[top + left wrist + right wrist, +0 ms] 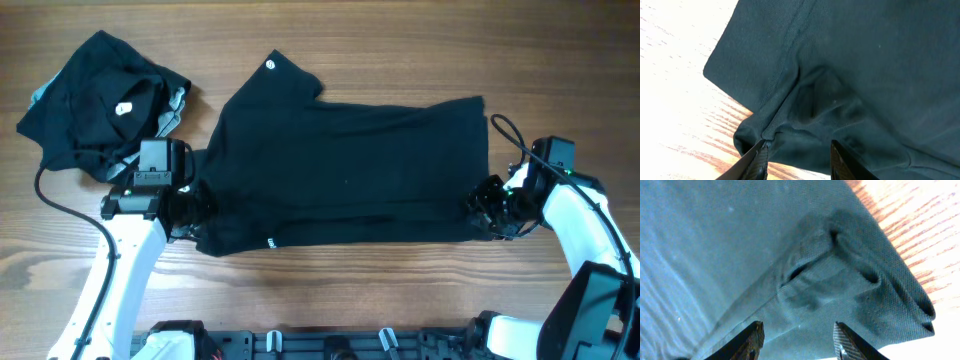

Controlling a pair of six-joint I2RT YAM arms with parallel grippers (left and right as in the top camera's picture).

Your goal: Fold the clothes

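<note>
Two garments unfolded: shirt (350,170) spread flat on counter (400,60), other garment (90,100) crumpled; left hand (797,152) and right hand (797,335) straddle shirt corners, grip cannot be confirmed

Shirt (350,175) plain black, with a small white logo (270,65) and a white label (272,241); in the wrist views its cloth looks dark blue-grey with a fine knit texture; pile (85,105) also black, with grey trim (176,104) and a white tag (125,108); table (400,45) brown wood with streaked grain; left gripper (190,208) and right gripper (490,208) black; left arm (125,265) and right arm (580,225) white; cable (62,206) black.
</note>
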